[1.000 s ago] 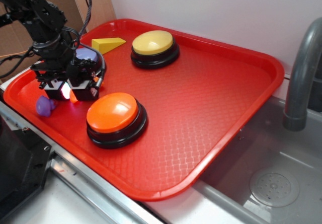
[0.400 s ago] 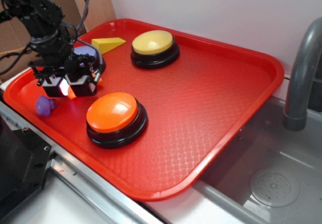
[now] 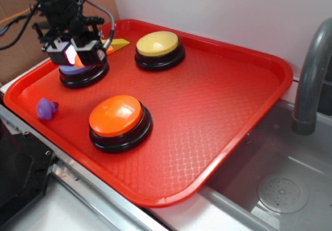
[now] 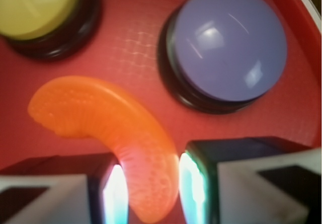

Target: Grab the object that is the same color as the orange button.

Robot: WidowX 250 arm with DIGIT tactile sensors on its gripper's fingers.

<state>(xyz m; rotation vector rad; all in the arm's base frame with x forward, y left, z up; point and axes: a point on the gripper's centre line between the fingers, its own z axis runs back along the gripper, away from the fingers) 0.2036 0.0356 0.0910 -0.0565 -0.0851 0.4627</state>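
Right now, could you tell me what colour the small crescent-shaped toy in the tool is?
Glossy orange crescent toy; clearest in the wrist view.

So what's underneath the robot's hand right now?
The hand, shut on the orange crescent, hangs above the red tray, beside the purple button. In the exterior view it covers most of that button's dome.

Orange crescent (image 4: 115, 133) (finely dimpled), orange button (image 3: 115, 114), red waffle-textured tray (image 3: 218, 101).

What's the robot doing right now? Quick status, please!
Gripper shut on orange toy, lifted above tray beside purple button. Orange button untouched. Nothing in the way.
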